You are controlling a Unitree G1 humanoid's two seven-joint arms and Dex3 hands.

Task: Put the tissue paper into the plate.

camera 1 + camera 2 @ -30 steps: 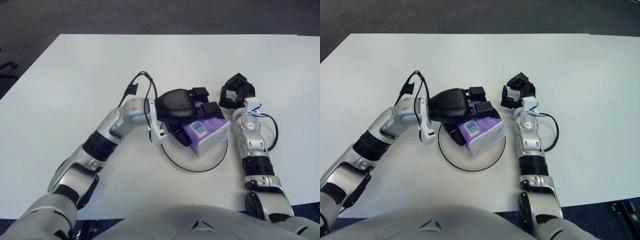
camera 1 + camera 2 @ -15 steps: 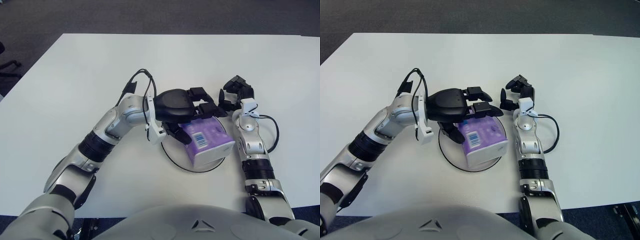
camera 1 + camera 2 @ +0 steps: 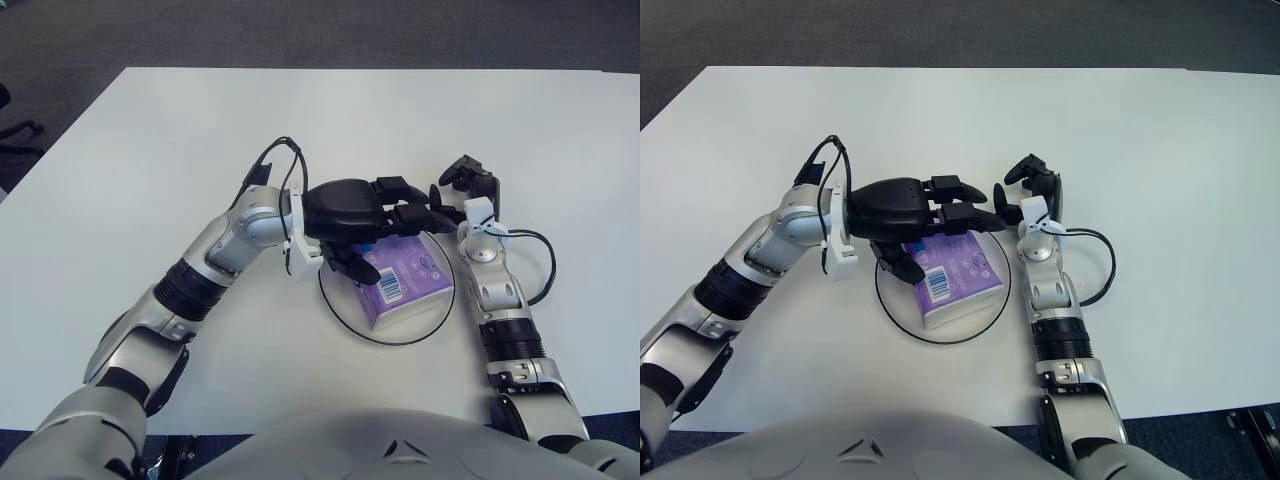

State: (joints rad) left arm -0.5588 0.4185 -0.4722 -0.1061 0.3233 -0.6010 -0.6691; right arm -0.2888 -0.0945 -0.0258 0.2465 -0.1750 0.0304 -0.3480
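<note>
Tissue paper (image 3: 402, 284), a purple soft-wrapped pack, lies flat inside the plate (image 3: 340, 317) on the counter (image 3: 150, 150), below the left hand (image 3: 350, 215), whose fingers are spread above it, apparently released. Right hand (image 3: 462, 190) just beside; fingers mostly closed. Judged light, compressible; grip across its short sides.

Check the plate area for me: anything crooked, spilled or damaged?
Nothing spilled or damaged. The tissue pack lies flat inside the plate, turned at an angle to the table edges. The left hand is over its far end, fingers spread; the right hand shows just right of the plate.
</note>
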